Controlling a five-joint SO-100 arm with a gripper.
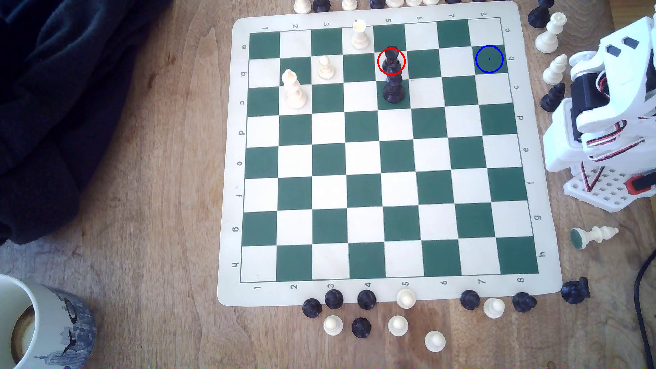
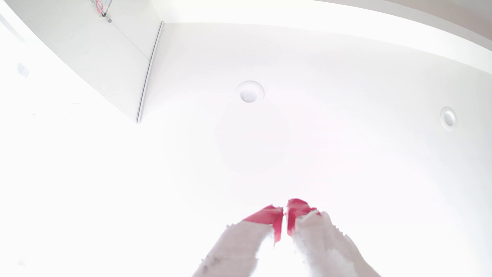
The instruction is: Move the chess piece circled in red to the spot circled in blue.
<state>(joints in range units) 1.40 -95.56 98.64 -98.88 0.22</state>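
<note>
Presently, the gripper (image 2: 285, 210) is seen in the wrist view pointed at a white ceiling, red-tipped jaws brought together on nothing. In the exterior view the folded arm (image 1: 603, 117) sits at 3 o'clock of the chessboard (image 1: 387, 291). The black rook (image 1: 391, 60), red-ringed, stands upright toward 12 o'clock, just beyond the black king (image 1: 393, 88). The blue-ringed green square (image 1: 489, 59) lies toward 2 o'clock, bare. The piece is judged light, rigid, smooth plastic; a grasp below its blunt top is advised.
</note>
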